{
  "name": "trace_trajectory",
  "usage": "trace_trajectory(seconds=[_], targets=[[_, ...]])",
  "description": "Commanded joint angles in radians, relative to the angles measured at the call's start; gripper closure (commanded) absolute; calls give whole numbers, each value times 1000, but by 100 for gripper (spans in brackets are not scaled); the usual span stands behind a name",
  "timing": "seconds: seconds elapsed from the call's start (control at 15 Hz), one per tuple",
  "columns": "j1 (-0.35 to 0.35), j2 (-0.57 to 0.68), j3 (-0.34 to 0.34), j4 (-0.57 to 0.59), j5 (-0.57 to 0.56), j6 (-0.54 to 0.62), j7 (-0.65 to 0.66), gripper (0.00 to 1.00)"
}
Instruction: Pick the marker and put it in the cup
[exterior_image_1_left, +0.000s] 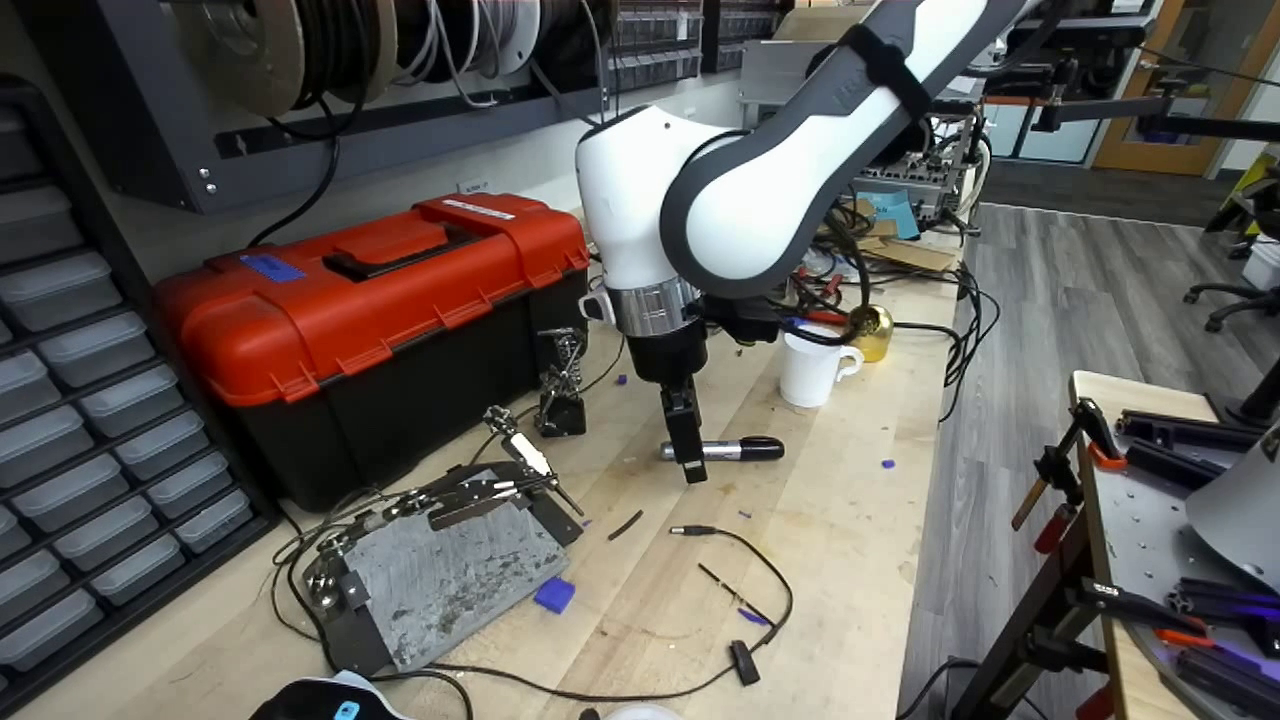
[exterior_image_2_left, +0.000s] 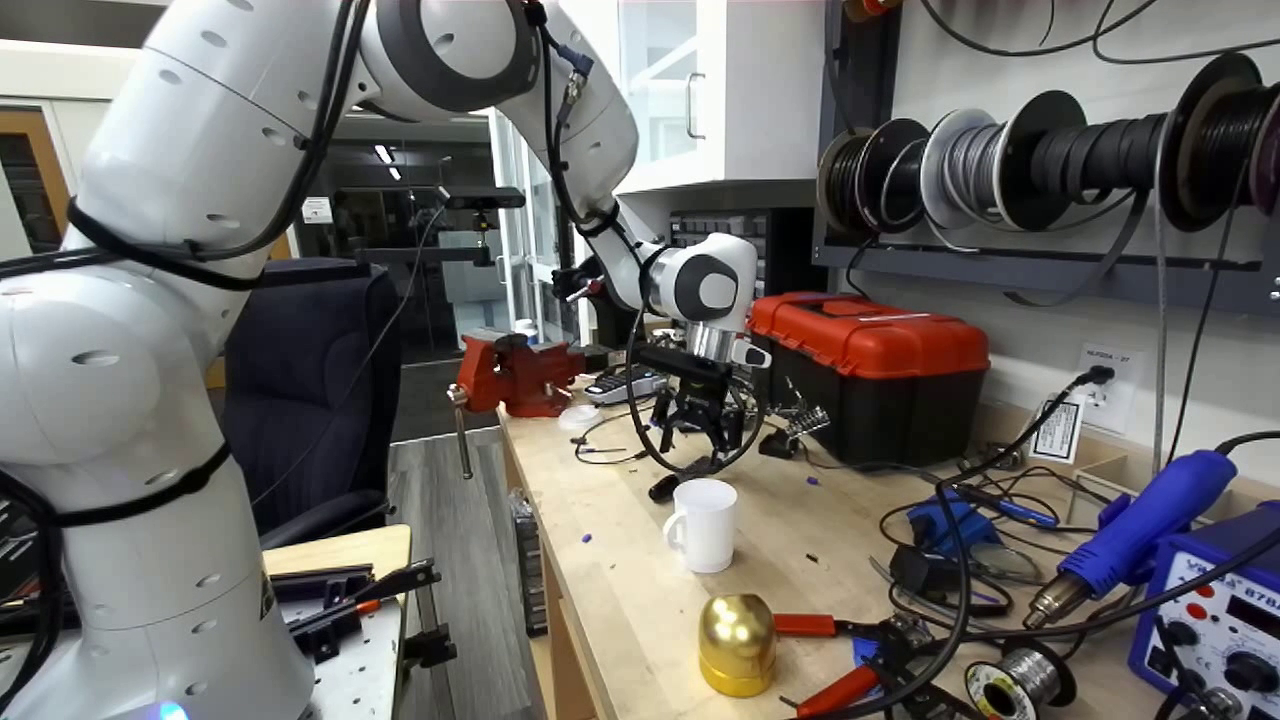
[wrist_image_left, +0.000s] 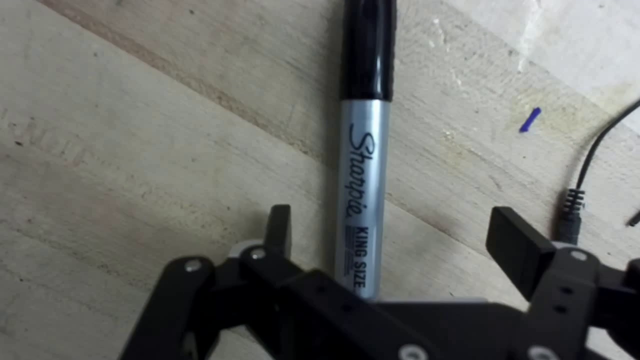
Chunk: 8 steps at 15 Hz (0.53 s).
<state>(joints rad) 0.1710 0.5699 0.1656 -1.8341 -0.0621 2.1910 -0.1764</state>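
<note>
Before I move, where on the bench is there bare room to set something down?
In an exterior view, a bare strip of bench lies between the looped black cable and the floor-side edge, running on past the marker toward the cup, a purple scrap aside. It is crowded beside the red toolbox and around the red-handled pliers.

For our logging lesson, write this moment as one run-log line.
gripper open | marker on table, ungrasped | cup upright on table
</note>
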Motion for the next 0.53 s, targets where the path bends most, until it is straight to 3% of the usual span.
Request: trace_trajectory(seconds=[0.0, 0.13, 0.47], targets=[[-6, 17, 2, 24, 12, -10, -2, 25], [-3, 11, 1, 10, 9, 12, 6, 32], [-3, -4, 1, -6, 7, 22, 7, 69]])
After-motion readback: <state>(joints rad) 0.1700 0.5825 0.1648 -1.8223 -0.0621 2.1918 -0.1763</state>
